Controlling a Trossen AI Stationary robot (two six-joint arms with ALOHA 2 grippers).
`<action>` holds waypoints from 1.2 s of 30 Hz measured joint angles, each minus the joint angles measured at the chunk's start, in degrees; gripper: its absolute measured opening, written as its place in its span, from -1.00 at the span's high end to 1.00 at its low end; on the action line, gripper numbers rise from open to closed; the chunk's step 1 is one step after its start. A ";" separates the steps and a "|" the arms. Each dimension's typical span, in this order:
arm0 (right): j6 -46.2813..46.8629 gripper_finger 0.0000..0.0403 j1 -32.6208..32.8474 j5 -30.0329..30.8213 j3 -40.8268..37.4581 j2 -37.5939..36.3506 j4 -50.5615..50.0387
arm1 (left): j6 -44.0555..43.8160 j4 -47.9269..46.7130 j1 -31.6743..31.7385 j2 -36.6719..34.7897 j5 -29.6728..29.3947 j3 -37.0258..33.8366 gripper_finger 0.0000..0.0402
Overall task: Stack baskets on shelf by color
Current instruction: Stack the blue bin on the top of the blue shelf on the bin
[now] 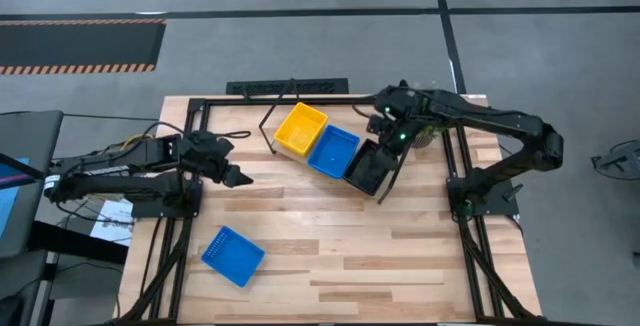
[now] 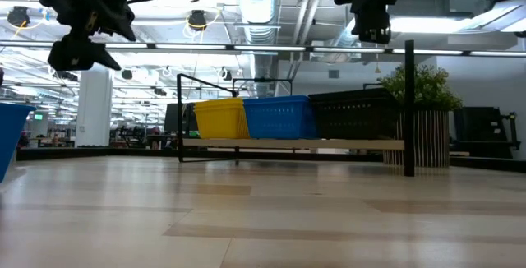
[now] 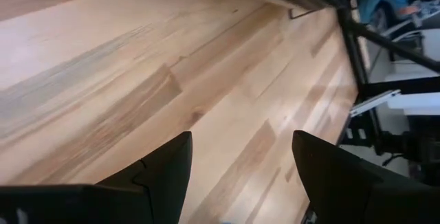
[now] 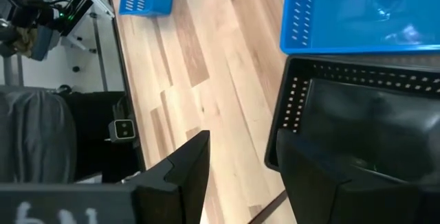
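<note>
A yellow basket (image 1: 300, 129), a blue basket (image 1: 333, 151) and a black basket (image 1: 367, 169) stand side by side on the shelf (image 2: 296, 144) at the table's far middle. Another blue basket (image 1: 232, 256) lies on the tabletop near the near left. My right gripper (image 1: 388, 131) is open and hovers above the black basket (image 4: 357, 114), clear of it, as the low view (image 2: 374, 25) shows. My left gripper (image 1: 238, 176) is open and empty in the air over the table's left part; it also shows in the low view (image 2: 78, 54).
A potted green plant (image 2: 423, 87) stands just to the right of the shelf, close to my right arm. The shelf's black rod legs (image 1: 268, 126) stick out at its ends. A black frame (image 1: 200, 101) runs along the table's edges. Bare tabletop (image 1: 380, 256) lies toward the near right.
</note>
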 joint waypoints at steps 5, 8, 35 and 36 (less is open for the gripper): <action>0.68 0.07 1.85 0.38 0.00 0.00 0.83 | -0.17 -2.57 -0.73 0.02 -0.21 0.00 -0.18; 0.68 0.06 3.04 0.45 0.00 0.00 1.52 | -0.20 -4.12 -1.35 -0.01 -0.24 0.00 -0.18; 26.01 0.08 21.11 18.33 -0.04 3.10 23.04 | 6.70 -19.34 -6.98 -0.03 1.88 0.00 -0.18; 27.60 0.08 21.57 18.33 -0.04 3.84 23.98 | 6.71 -19.49 -7.42 -0.03 1.55 0.00 -0.18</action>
